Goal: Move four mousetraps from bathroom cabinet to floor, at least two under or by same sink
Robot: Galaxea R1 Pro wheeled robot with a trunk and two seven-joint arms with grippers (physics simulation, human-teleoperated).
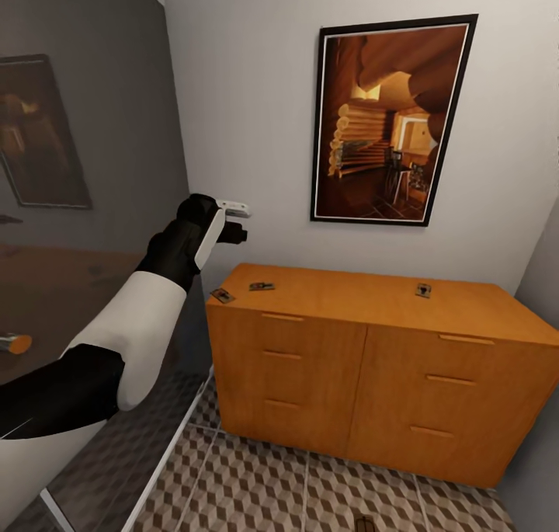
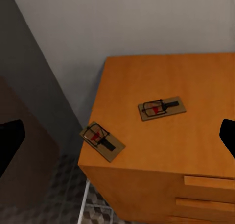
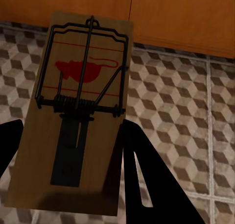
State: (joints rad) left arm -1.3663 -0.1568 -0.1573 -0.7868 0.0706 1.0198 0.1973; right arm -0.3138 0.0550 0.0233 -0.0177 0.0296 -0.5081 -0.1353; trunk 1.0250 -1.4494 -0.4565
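The orange-brown cabinet stands against the wall with three mousetraps on its top: two near the left end and one toward the right. My left gripper hovers open above the left end. In the left wrist view those two mousetraps lie below the spread fingers of the left gripper. In the right wrist view my right gripper is shut on a fourth mousetrap, held over the cube-patterned bathroom floor in front of the cabinet.
A glass shower wall with a white floor rail runs along the left, close to the cabinet's end. A framed picture hangs above the cabinet. A grey wall closes in at the right. Tiled floor lies before the drawers.
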